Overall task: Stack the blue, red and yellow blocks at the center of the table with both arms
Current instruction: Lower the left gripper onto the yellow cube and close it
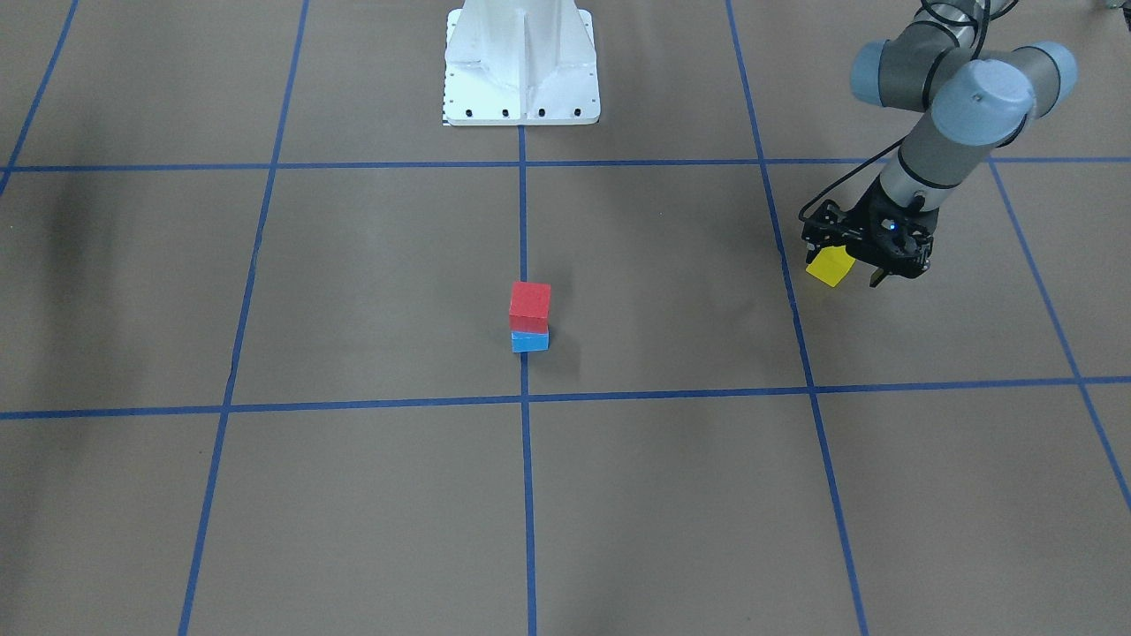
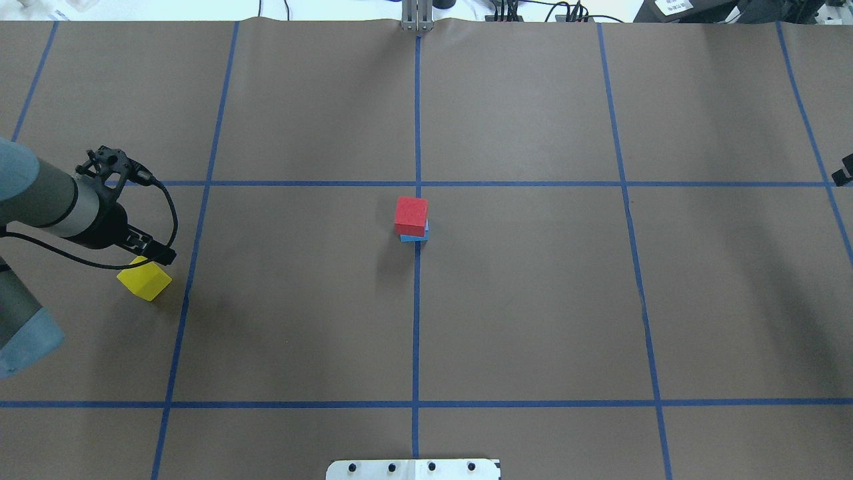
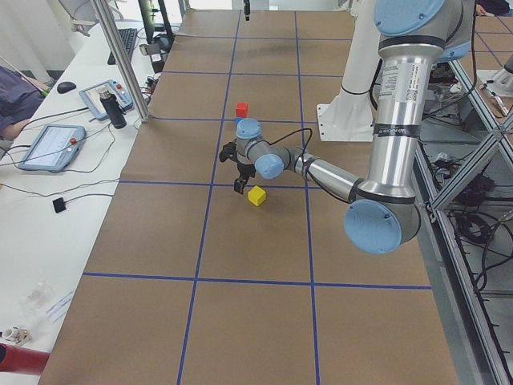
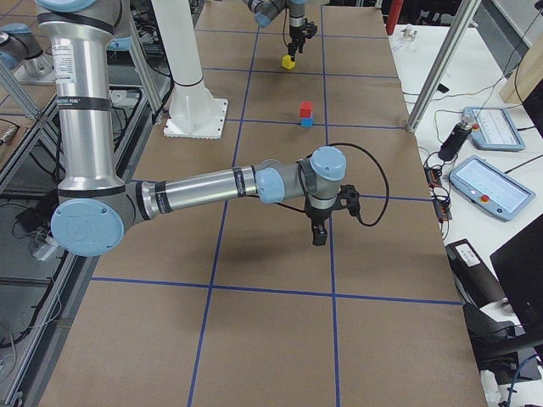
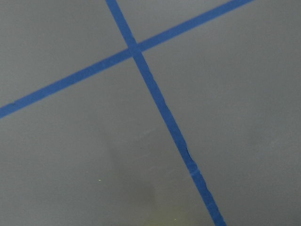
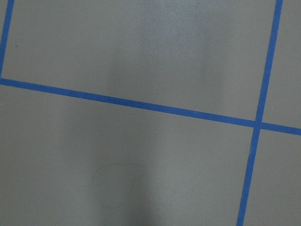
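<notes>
A red block (image 1: 530,305) sits on a blue block (image 1: 530,341) at the table's center, also seen in the overhead view (image 2: 410,215). The yellow block (image 1: 831,266) lies far out on my left side (image 2: 144,280). My left gripper (image 1: 844,268) hangs just beside the yellow block, its fingers apart and looking open. My right gripper (image 4: 318,233) hovers high over bare table far to my right; only a sliver of it (image 2: 845,170) shows in the overhead view, and I cannot tell whether it is open. Both wrist views show only paper and tape.
Blue tape lines (image 2: 417,300) grid the brown paper table. The white robot base plate (image 1: 521,66) stands at the robot's edge. Aluminium posts (image 4: 437,72) and side tables with tablets (image 4: 488,186) lie beyond the far edge.
</notes>
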Tool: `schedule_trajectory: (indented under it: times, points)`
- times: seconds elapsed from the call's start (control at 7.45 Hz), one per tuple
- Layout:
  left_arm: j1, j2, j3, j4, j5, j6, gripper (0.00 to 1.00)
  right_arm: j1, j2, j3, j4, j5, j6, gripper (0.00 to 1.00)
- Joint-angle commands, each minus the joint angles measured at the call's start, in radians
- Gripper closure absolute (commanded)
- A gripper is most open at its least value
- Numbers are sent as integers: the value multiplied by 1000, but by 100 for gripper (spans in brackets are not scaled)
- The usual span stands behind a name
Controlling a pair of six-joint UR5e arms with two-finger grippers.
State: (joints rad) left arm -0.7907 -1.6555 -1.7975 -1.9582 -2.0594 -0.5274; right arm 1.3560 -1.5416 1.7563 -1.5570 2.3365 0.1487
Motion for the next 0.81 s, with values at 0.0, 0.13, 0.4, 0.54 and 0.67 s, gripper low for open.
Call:
schedule_trajectory:
  times: [0.0, 0.13, 0.4, 0.54, 0.67]
  points:
    - [16, 2, 6, -1, 4, 1, 0, 0, 0, 0, 0, 1, 0, 1]
    - [21, 14, 4, -2, 4, 1, 0, 0, 0, -1, 0, 1, 0, 1]
    - [25, 31, 7, -2, 4, 1, 0, 0, 0, -3, 0, 0, 0, 1]
    - [30, 36, 9, -2, 4, 1, 0, 0, 0, -6, 0, 0, 0, 1]
    - [39, 36, 12, -2, 4, -2, 0, 0, 0, -6, 0, -2, 2, 1]
